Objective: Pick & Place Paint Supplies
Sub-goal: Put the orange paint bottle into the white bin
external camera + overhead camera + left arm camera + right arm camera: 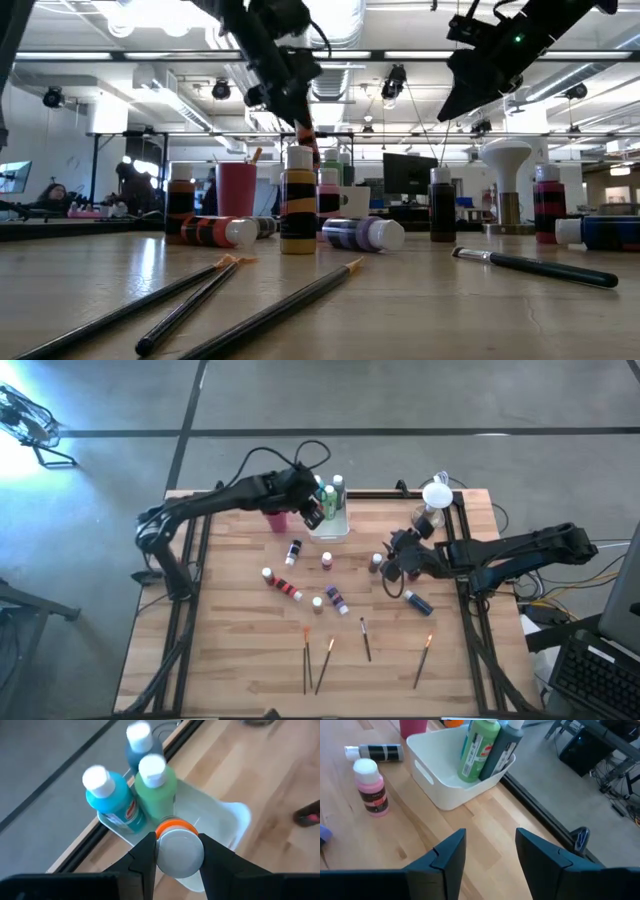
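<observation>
Tray [235,820] holds teal, green, grey bottles | left tool [176,851] clamps orange bottle [179,847] above | right tool [490,855] apart, empty.

No wording can be read anywhere. Printed labels are seen on the green bottle [479,751], the teal bottle [116,802] and the pink bottle [371,787], but their lettering cannot be made out.

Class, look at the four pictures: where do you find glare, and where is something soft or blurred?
High view: bright glare at the floor's top-left corner. Low view: ceiling lights blaze, near paintbrushes soft. Left wrist view: teal bottle and green bottle blurred. Right wrist view: fairly even light.
</observation>
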### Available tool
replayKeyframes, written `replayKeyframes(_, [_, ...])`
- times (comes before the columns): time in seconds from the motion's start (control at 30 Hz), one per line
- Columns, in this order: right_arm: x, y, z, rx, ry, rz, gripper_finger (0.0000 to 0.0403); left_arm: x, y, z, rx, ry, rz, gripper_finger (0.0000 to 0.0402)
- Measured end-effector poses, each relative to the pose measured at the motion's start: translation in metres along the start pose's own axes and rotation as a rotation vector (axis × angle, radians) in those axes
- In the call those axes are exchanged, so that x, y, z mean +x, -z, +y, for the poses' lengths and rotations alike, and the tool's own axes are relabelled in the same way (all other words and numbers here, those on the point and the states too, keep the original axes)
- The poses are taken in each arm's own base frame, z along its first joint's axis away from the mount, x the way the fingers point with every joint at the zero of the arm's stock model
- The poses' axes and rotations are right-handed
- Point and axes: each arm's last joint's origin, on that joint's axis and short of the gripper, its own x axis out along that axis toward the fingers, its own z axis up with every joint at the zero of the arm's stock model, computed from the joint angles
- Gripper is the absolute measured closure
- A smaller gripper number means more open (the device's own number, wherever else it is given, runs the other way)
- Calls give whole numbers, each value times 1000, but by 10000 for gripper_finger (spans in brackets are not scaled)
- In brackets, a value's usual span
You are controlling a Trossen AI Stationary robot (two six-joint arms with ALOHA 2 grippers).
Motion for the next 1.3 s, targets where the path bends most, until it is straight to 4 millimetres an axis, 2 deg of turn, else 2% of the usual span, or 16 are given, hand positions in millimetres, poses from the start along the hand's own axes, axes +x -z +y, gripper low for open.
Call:
replayKeyframes(0.13, [3, 9, 1, 12, -16, 27, 248, 18, 4, 7, -9, -25, 43, 283])
replayKeyframes(0.3, [5, 14, 1, 17, -13, 35, 252, 29, 4, 14, -27, -41, 38, 283])
replayKeyframes(0.87, [5, 13, 2, 22, -16, 29, 220, 68, 13, 21, -45, -51, 94, 283])
replayKeyframes(1.3, [6, 14, 2, 20, -16, 30, 253, 90, 19, 23, -48, -66, 123, 283])
